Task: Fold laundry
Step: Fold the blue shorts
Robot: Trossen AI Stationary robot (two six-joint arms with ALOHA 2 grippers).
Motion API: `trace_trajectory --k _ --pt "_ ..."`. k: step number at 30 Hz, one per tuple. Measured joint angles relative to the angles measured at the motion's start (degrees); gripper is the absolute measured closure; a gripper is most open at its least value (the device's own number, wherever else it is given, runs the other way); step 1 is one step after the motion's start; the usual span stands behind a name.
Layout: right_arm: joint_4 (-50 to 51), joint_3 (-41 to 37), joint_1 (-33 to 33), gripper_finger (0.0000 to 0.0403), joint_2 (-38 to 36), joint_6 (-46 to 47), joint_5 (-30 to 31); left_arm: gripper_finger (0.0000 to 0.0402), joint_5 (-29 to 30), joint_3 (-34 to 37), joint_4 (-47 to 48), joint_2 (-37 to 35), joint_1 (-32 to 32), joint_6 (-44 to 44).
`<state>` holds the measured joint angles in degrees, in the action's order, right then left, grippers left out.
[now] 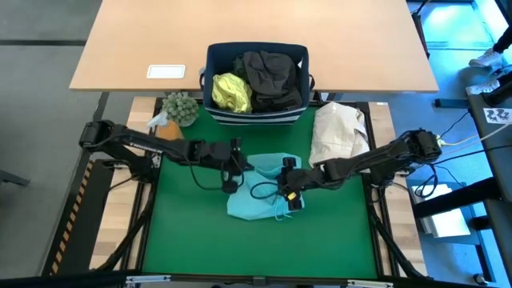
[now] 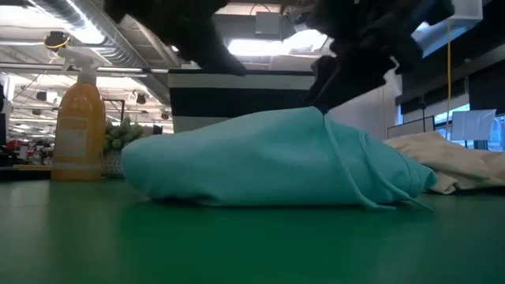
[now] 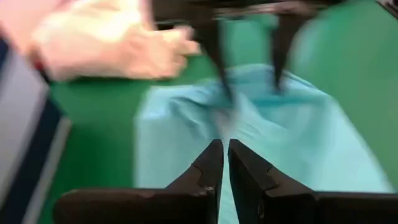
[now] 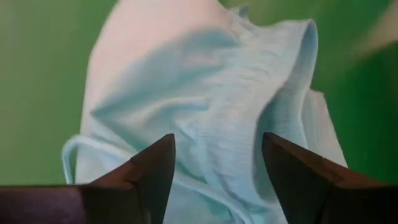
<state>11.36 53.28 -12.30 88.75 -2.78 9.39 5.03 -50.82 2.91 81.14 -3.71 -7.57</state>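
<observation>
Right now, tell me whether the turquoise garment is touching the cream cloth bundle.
No. In the high view the turquoise garment and the cream cloth bundle lie close, but a strip of green mat shows between them.

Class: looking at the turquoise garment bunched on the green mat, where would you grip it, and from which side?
Probably the raised ridge of the turquoise garment, from straight above. The cloth humps up into folds there, so the open right gripper can pinch it.
</observation>
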Motion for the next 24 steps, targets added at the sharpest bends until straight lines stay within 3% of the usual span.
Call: trace_trajectory --k 7,14,24 --pt "-0.1 0.0 4.0 0.0250 1.5 -0.5 -1.8 0.0378 0.4 0.0 -0.3 -0.1 -9.8 5.1" --pt "-1.7 0.0 6.8 0.0384 1.5 -2.0 -5.1 0.0377 5.1 0.0 -0.3 0.3 -17.9 9.0" --pt "-0.6 0.1 8.4 0.0397 2.2 4.9 5.7 0.0377 13.8 0.0 -0.4 0.3 -22.0 10.3"
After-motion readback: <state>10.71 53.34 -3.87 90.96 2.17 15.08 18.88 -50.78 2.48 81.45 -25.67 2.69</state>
